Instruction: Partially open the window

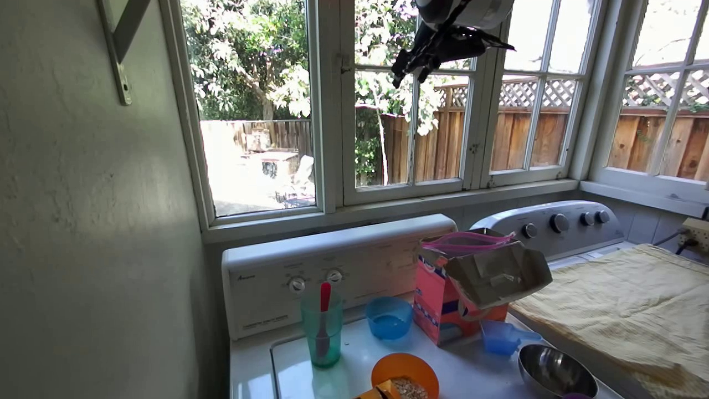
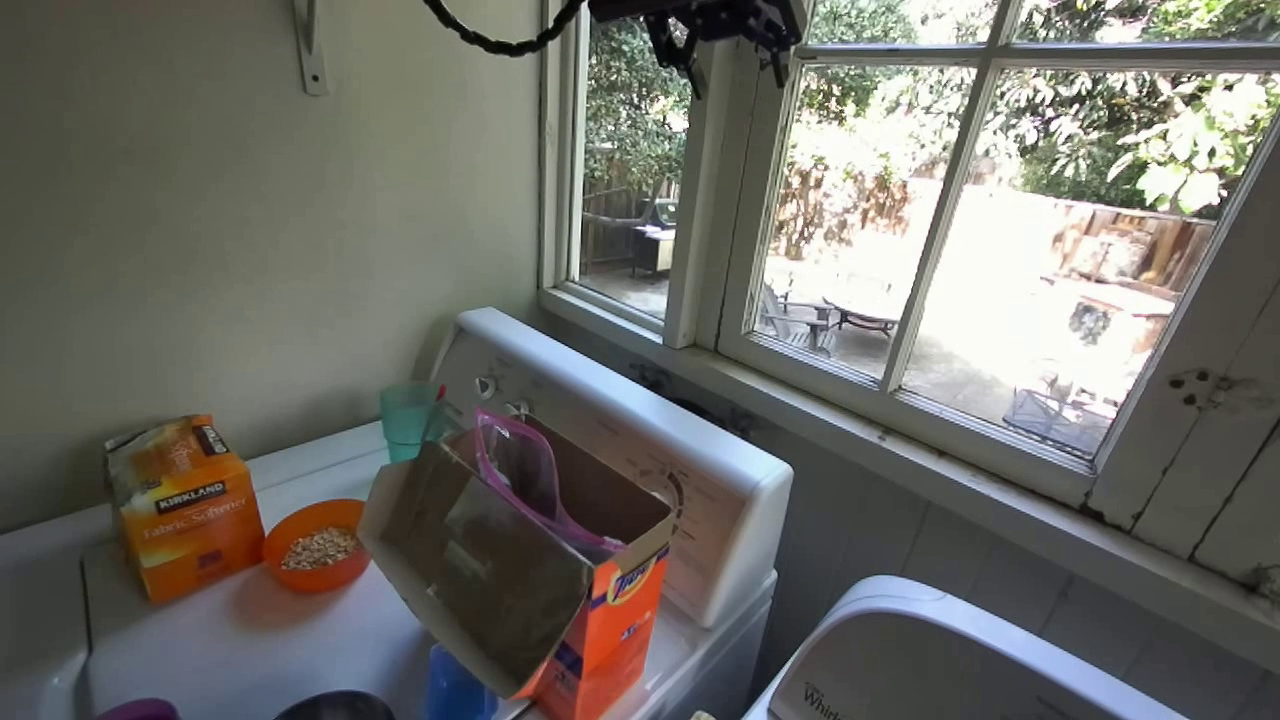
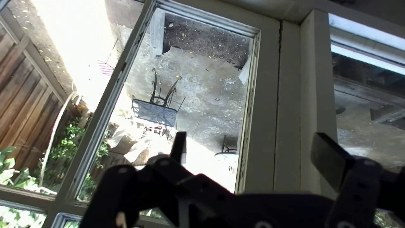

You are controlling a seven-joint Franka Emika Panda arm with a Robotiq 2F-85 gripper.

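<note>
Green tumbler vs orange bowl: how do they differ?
The green tumbler is tall and narrow; the orange bowl is low and wide. The green tumbler holds a red utensil; the orange bowl holds oat-like flakes. Both stand on the white laundry appliance.

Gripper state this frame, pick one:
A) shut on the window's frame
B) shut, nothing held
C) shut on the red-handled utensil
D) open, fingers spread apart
D: in the wrist view the gripper has its two fingers standing well apart, and part of the window shows through the gap between them.
</note>
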